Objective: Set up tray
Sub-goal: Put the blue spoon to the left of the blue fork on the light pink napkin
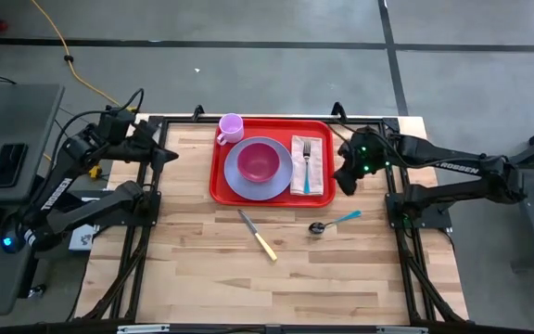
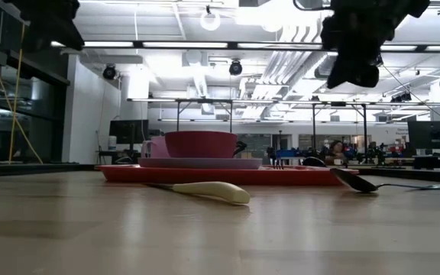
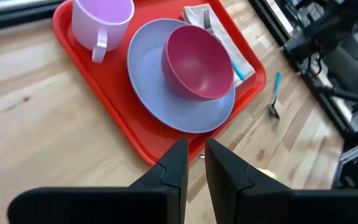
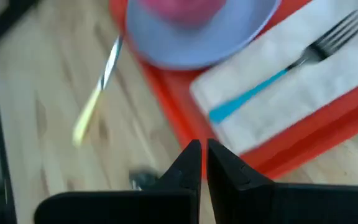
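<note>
While the red tray (image 1: 272,198) lies at the table's far middle in the high view, the right gripper (image 1: 346,181) hangs just beside it, fingers pressed together, empty. In its wrist view, the left gripper (image 3: 193,163), narrowly parted, holds nothing near the tray (image 3: 107,102).

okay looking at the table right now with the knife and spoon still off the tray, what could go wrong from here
The knife and spoon lie flat on the bare wood outside the tray; thin and low, they could slip from a pinch. The tray is crowded: the bowl sits on the plate, the fork on the napkin, the mug at a corner. The right gripper hangs by the tray's edge and might nudge it.
</note>
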Controlling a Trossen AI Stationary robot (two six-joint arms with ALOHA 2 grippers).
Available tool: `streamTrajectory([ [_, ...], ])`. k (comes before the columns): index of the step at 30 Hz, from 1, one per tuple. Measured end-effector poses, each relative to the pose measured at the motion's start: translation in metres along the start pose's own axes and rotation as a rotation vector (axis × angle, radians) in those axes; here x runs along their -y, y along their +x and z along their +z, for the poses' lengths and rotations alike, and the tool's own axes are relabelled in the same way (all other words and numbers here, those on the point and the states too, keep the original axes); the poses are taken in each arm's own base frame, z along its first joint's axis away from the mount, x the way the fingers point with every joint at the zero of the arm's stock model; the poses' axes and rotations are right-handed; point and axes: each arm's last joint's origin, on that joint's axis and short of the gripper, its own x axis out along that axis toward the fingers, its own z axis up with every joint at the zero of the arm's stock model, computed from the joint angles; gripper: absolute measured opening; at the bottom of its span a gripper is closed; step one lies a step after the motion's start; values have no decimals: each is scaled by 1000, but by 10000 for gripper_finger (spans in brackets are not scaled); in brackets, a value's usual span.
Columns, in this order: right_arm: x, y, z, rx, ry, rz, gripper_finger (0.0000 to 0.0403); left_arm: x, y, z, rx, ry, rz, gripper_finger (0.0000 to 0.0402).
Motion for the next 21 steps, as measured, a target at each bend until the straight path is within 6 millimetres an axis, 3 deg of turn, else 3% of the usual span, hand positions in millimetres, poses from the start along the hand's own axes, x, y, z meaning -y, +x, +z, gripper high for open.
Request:
streamTrajectory([
  [10,-6,1,-22,-207,-327,39,2,-2,-3,-5,-9,-109,42,85],
  [17,-18,2,-30,-221,-463,9,3,-3,-3,-4,23,15,108,85],
  [21,-20,2,-34,-236,-484,-33,4,-3,1,2,170,107,52,85],
])
